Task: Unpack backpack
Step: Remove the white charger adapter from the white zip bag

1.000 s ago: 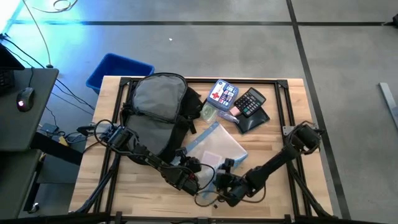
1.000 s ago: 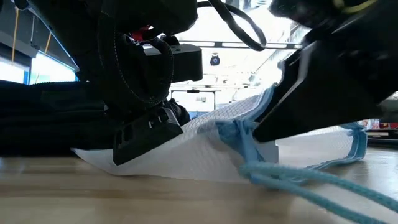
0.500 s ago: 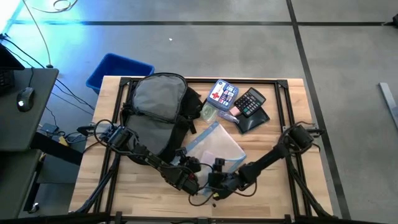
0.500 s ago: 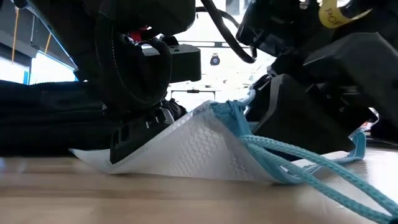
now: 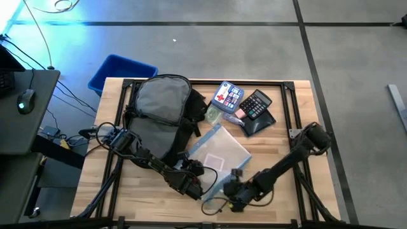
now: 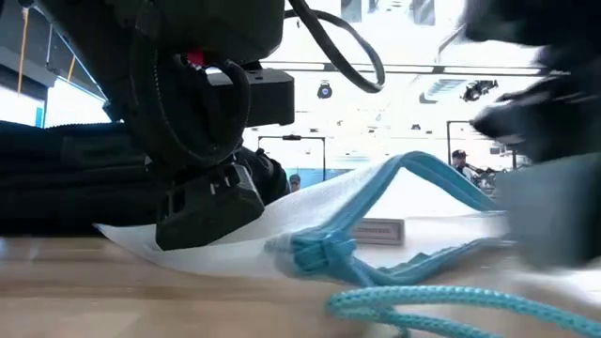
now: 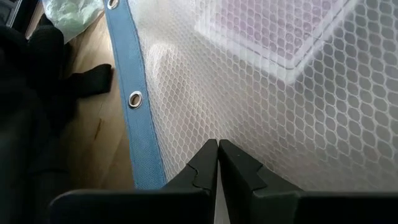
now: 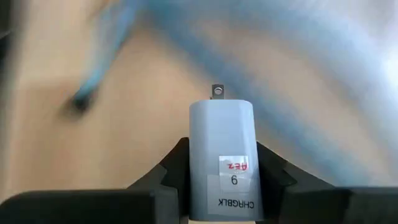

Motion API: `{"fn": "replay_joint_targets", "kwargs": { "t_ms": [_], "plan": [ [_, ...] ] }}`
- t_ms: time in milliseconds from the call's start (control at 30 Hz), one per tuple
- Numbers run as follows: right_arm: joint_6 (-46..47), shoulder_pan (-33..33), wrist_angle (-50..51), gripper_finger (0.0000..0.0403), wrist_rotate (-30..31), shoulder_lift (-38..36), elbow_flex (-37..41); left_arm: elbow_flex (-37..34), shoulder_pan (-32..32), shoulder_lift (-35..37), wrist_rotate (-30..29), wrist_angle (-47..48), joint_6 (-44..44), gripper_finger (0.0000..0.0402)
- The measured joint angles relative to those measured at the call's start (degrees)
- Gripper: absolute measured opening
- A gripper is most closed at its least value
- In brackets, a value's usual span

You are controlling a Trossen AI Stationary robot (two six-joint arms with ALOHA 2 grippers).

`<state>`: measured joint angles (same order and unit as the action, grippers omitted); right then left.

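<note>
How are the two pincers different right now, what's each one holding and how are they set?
The left pincer is shut flat on the thin mesh pouch, pinching its edge; the right pincer is clamped around a blocky grey charger, so its fingers stand apart. The left one sits beside the backpack; the right one is farther along the table's near edge. Both are low, near the tabletop, and both grip something.

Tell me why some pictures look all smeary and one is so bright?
Right wrist view: the table and blue cord behind streak with motion blur, while the white charger in the right gripper stays sharp. Low view: the right side smears, and the bright room behind washes out. Left wrist view: crisp on the mesh pouch.
</note>
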<state>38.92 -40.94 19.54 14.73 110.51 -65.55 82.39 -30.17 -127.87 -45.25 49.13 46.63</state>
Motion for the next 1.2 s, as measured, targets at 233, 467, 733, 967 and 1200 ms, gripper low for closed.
{"fn": "replay_joint_targets", "kwargs": {
  "t_ms": [233, 467, 733, 967, 1200],
  "plan": [
    [2.02, -4.98, 6.31, 0.0087, 19.90, -4.83, 0.03, 0.00, -0.61, 0.00, 0.15, -0.01, -0.03, 0.0000],
    [5.72, 9.17, 21.68, 0.0087, 21.72, -6.15, 1.81, -0.04, -1.70, 0.00, 0.43, -0.02, -0.24, 0.0000],
    [-1.71, 34.84, 4.51, 0.0091, 25.38, -6.15, 9.52, -0.07, -2.28, 0.00, 0.15, -0.86, -0.39, 0.0000],
    [-3.51, 48.76, -5.03, 0.0192, 16.02, -6.11, 11.13, -0.04, -3.11, 0.00, 0.05, -1.55, -0.37, 0.0000],
    [-9.37, 41.20, -2.81, 0.0258, 12.45, -9.53, 11.13, 0.00, -3.66, 0.00, -0.04, -2.19, -0.89, 0.0000]
  ]
}}
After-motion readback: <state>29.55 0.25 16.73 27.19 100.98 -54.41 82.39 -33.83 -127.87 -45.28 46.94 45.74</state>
